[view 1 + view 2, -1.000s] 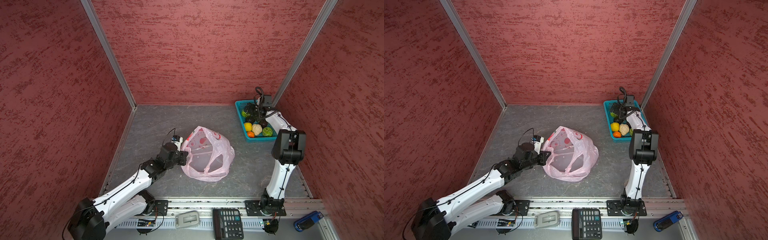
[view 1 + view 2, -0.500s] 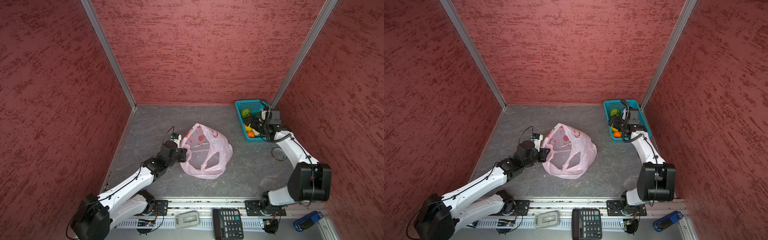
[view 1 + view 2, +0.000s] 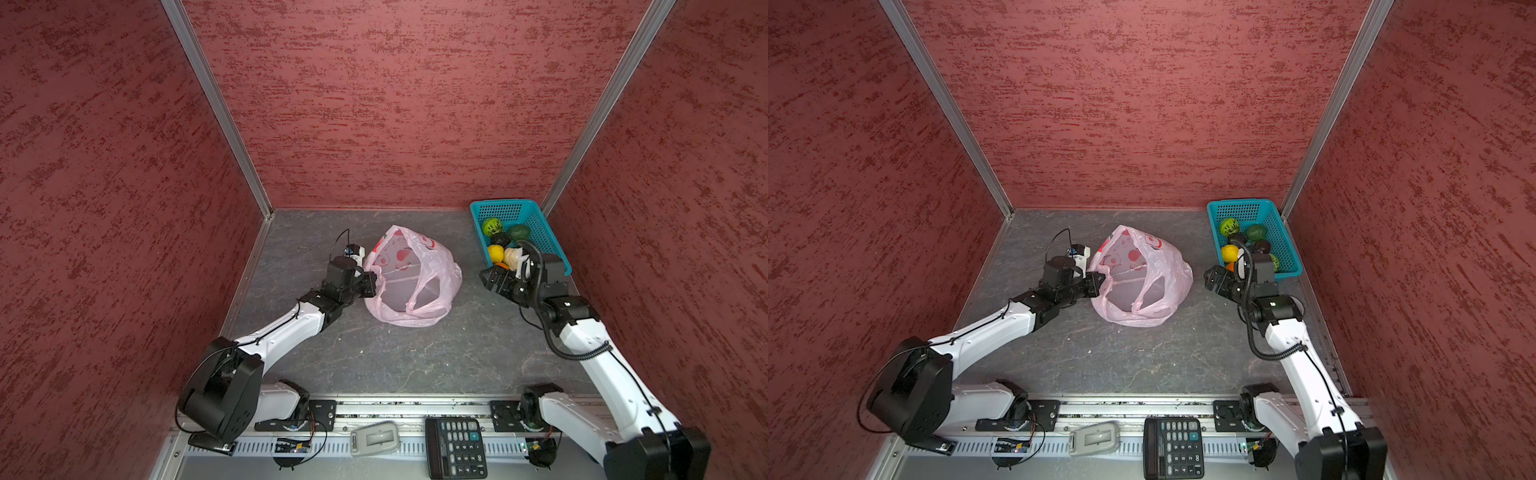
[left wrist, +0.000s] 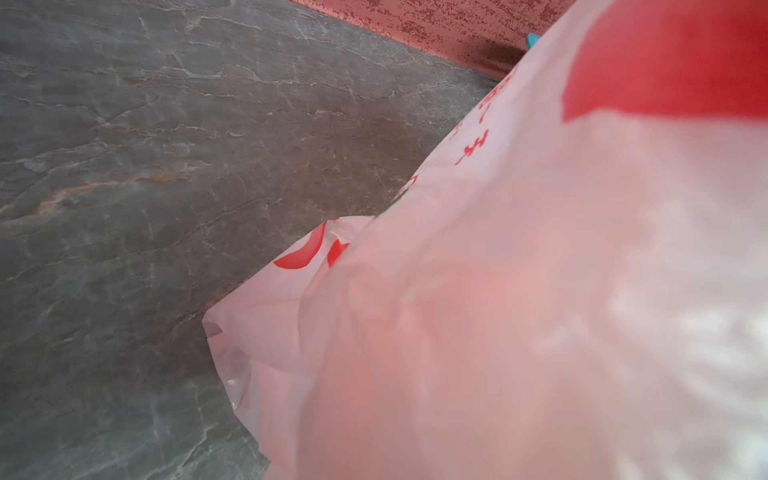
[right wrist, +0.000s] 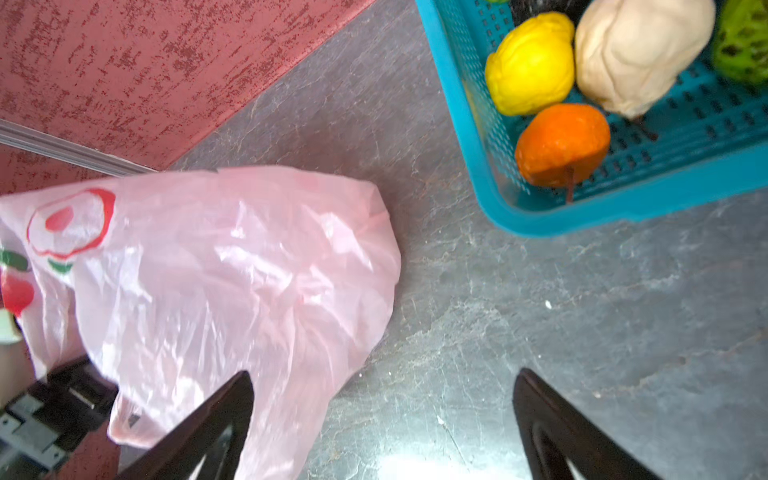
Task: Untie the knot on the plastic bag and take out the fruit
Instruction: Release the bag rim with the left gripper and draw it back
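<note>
Change against one second back: the plastic bag (image 3: 415, 270) (image 3: 1144, 270) sits a little nearer the back wall, and the left jaws have gone with it. The right arm (image 3: 598, 365) then stood upright with its jaws over the basket (image 3: 505, 203). It is now folded low, and the right jaws are out of the basket, just off its near left corner on the side facing the bag.

Bag: centre of the bench (image 3: 374, 361). Thin, crinkled, translucent pale pink, with red print on the upper panel. It is slack and slumped, its mouth gapes toward the front, and the grey bench shows through the film. One handle loop (image 3: 419, 293) hangs loose across the opening.

Left jaws: together, clamped on the bag's rim at its left edge in both top views. In the left wrist view pink film fills most of the frame and the jaws themselves do not show.

Right jaws: apart, nothing between them. The right wrist view shows both dark fingers (image 5: 540, 411) over bare bench, with the bag to one side and the basket corner to the other, touching neither.

Fruit (image 3: 495, 252): every piece that shows lies in the teal basket in the right back corner, well apart from the bag. Yellow piece (image 5: 532, 62), cream piece (image 5: 640, 54) and orange piece (image 5: 561, 145) touch one another at the near end. Netted green piece (image 3: 492, 227), dark green piece (image 3: 518, 232) and dark brown piece (image 3: 500, 240) lie further back.

Front rail: calculator (image 3: 455, 446), with a grey handheld device (image 3: 374, 436) beside it.
</note>
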You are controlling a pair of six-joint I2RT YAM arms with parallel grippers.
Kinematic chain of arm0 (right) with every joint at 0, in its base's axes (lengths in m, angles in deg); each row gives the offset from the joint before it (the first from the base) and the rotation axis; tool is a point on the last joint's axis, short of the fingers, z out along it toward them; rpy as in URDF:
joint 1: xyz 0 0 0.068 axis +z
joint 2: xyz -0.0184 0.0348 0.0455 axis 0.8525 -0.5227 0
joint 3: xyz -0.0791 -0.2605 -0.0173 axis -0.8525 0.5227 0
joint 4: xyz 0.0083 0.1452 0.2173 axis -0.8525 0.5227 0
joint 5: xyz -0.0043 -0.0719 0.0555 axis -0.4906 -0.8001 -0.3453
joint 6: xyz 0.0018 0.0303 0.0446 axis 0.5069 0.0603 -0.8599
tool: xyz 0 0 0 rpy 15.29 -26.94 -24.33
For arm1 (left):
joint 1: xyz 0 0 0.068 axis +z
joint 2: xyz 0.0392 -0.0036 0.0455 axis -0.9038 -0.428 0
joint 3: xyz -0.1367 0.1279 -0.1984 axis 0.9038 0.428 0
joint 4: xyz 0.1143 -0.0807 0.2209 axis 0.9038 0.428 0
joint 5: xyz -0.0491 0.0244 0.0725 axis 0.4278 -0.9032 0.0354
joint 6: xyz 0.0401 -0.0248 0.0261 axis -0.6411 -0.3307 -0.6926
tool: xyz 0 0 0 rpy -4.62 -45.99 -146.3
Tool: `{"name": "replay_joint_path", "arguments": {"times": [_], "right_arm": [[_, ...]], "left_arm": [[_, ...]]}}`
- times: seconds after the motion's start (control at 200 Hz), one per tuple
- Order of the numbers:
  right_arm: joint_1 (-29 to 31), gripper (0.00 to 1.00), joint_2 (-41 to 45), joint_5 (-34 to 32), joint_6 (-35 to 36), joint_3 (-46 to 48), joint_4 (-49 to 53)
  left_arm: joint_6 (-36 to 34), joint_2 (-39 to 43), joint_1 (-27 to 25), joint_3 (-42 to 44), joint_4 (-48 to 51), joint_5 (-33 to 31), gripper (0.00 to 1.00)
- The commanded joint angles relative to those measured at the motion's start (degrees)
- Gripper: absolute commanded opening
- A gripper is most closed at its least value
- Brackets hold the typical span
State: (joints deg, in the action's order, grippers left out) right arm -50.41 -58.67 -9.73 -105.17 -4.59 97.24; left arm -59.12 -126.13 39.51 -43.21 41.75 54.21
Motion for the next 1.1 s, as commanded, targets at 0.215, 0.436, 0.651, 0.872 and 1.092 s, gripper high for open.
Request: {"name": "replay_joint_path", "arguments": {"times": [0.215,0.436,0.651,0.872,1.092], "right_arm": [[2.82,0.98,3.67,-1.98,-2.84,1.52,3.27],[2.95,0.98,3.25,-2.65,-1.95,0.77,3.10],[2.99,0.99,0.94,-3.25,-0.23,-0.56,1.76],[2.95,0.98,-1.58,-3.24,0.78,-0.53,-1.11],[2.96,0.98,-4.36,-3.09,1.62,-1.44,-3.72]], "left_arm": [[-2.52,-11.59,3.70,-7.90,-5.52,7.95,0.00],[-1.64,-12.19,3.79,-8.48,-5.36,10.50,0.42],[-1.79,-6.65,3.25,-6.35,-3.71,10.75,0.77],[-3.65,3.29,1.11,-2.50,-0.99,10.04,1.00],[-3.73,13.14,0.64,1.40,3.19,11.54,1.00]]}}
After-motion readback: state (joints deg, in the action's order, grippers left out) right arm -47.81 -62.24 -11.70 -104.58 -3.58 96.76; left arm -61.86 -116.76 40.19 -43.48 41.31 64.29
